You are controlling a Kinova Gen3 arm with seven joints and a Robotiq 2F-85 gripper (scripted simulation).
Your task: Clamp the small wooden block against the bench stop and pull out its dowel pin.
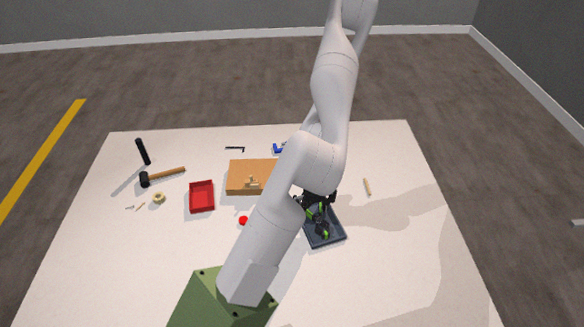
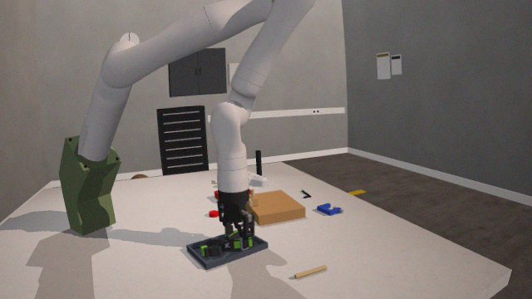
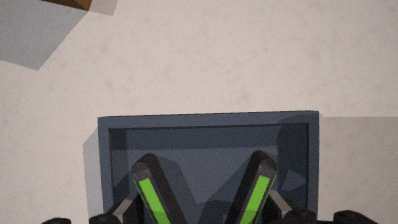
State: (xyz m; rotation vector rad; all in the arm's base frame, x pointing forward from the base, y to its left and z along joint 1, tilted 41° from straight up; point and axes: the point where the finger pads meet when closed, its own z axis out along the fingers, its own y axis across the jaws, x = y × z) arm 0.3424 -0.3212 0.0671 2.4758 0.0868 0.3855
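My gripper [image 1: 320, 221] [image 2: 238, 234] [image 3: 200, 220] is open and points straight down into a grey tray [image 1: 337, 235] [image 2: 199, 254] [image 3: 210, 121]. Its fingers stand on either side of the spring clamp [image 1: 324, 228] [image 2: 236, 245] [image 3: 150, 192], whose two black-and-green handles spread in a V in the wrist view. The tan bench board [image 1: 242, 168] [image 2: 283, 209] [image 3: 70, 4] lies behind the tray. The small wooden block [image 1: 252, 183] [image 2: 253, 202] with its upright pin sits on the board. The arm hides part of the board in the top view. I cannot tell whether anything lies between the block and the stop.
A loose dowel [image 1: 366, 187] [image 2: 310, 272] lies right of the tray. A red disc [image 1: 243, 219] [image 2: 214, 213], a red tray [image 1: 201, 195], a mallet [image 1: 162, 174], a black cylinder [image 1: 142, 151], a tape roll [image 1: 159, 197], a hex key [image 1: 234, 147] and a blue piece [image 2: 328, 210] lie around the board.
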